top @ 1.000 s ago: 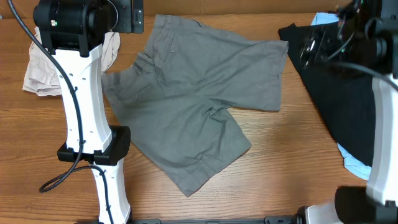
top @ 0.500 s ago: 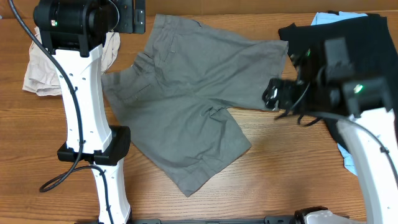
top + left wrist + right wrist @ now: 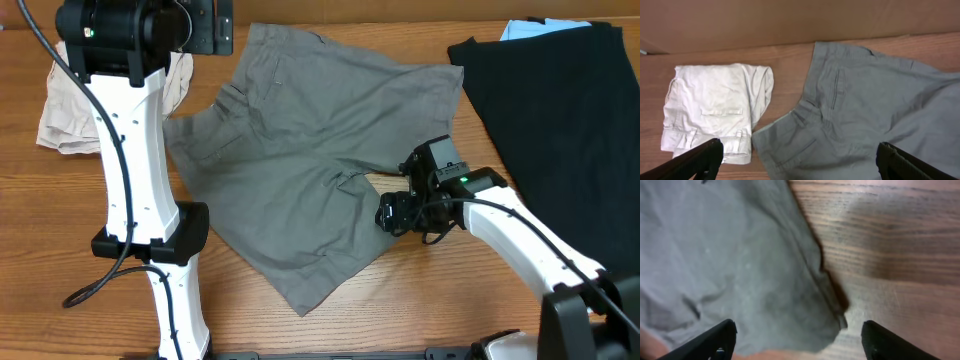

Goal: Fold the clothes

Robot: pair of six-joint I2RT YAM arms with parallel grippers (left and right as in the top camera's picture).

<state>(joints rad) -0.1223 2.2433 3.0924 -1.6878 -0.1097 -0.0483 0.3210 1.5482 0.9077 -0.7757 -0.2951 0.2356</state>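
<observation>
Right arm [image 3: 520, 235] has swung from the black garment [image 3: 560, 120], cut off at frame edge, to the grey shorts [image 3: 300, 150], spread flat on the table [image 3: 450, 310]. Right gripper [image 3: 797, 332]: fingers apart astride a hem corner, contact unclear. Left gripper [image 3: 797, 160]: fingers wide apart, tips cropped. Beige shorts [image 3: 60, 125] partly hidden behind left arm [image 3: 135, 150].

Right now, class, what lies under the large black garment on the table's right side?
A pale blue cloth peeks out from under the large black garment at its far edge. How far it runs underneath is covered.
</observation>
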